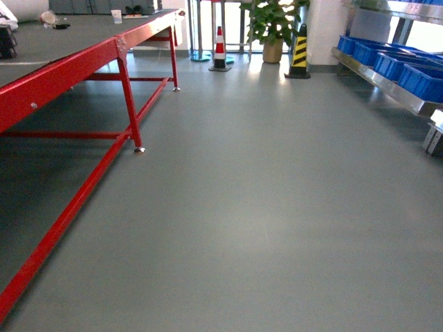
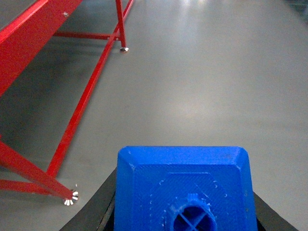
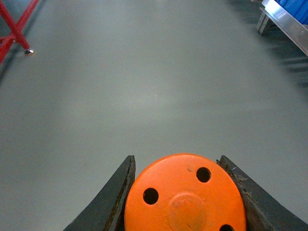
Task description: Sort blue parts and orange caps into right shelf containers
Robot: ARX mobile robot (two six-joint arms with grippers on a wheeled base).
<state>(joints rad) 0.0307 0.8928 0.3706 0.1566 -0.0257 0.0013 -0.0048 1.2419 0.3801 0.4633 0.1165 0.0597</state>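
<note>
Left tool [image 2: 185,226] clamped on blue part [image 2: 185,185], right tool [image 3: 185,211] on orange cap [image 3: 185,195]. Carry step; next, reach crates [image 1: 398,62] upper right, release.

blue part [image 2: 185,190] gripped, orange cap [image 3: 185,195] gripped

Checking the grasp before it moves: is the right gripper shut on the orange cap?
Shut: both fingers press the orange cap sides.

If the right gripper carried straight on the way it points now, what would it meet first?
Nothing close, probably: the right gripper, shut on the orange cap, faces bare grey floor. The shelf lies off right; depth is unclear.
</note>
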